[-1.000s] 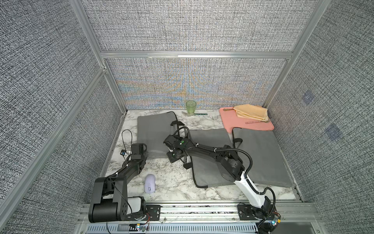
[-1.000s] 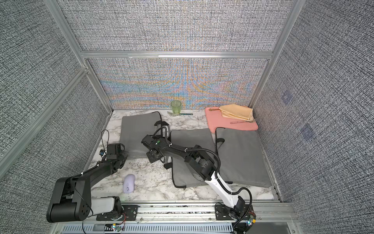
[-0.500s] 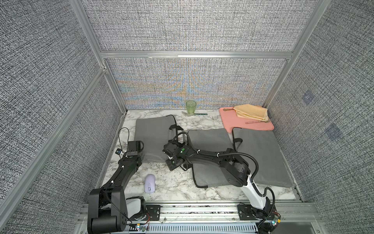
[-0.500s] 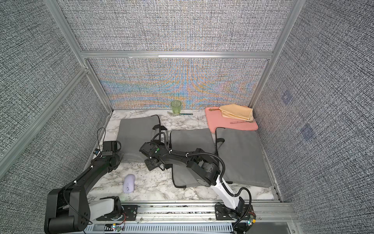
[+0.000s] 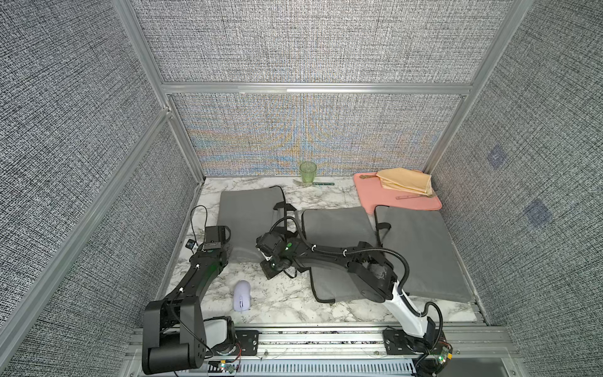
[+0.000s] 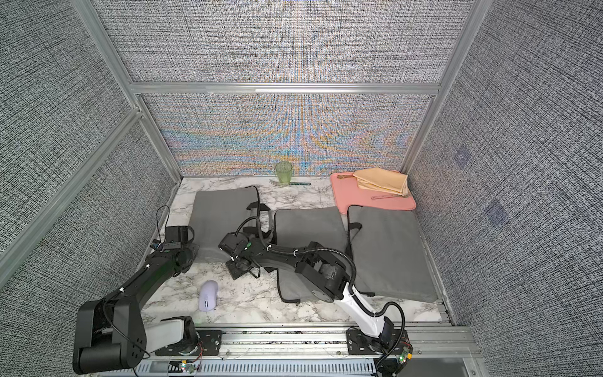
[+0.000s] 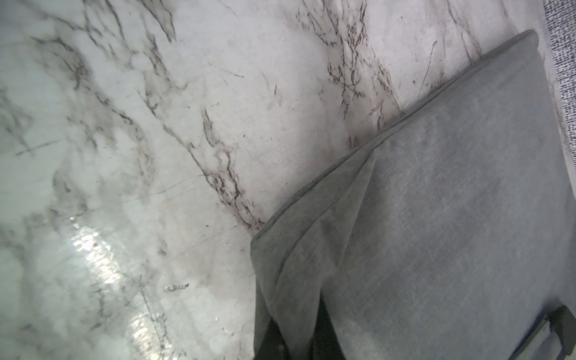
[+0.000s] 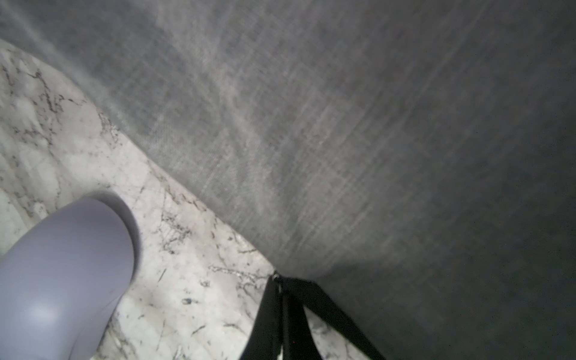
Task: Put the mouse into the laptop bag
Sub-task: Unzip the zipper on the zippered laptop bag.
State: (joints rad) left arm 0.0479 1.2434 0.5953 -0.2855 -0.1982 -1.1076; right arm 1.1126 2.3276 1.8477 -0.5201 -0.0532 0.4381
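The lilac mouse [image 5: 242,295] [image 6: 208,295] [image 8: 62,274] lies on the marble near the front edge, apart from both grippers. The leftmost grey laptop bag [image 5: 248,215] [image 6: 222,215] [image 7: 436,218] [image 8: 343,124] lies flat behind it. My left gripper [image 5: 225,253] [image 6: 191,249] [image 7: 296,339] is shut on a fold of fabric at the bag's near left corner. My right gripper [image 5: 272,269] [image 6: 238,267] [image 8: 280,283] is shut at the bag's near right corner, where a black strap [image 8: 330,311] starts. The bag's inside is hidden.
Two more grey bags [image 5: 339,248] [image 5: 421,248] lie to the right, and my right arm reaches across the middle one. At the back stand a green cup [image 5: 307,172] with a fork and a pink board [image 5: 398,199] bearing a folded yellow cloth. The side wall is close on the left.
My right gripper has moved toward the front, drawing the bag's near right corner with it. My left gripper has shifted slightly left. The mouse has not moved.
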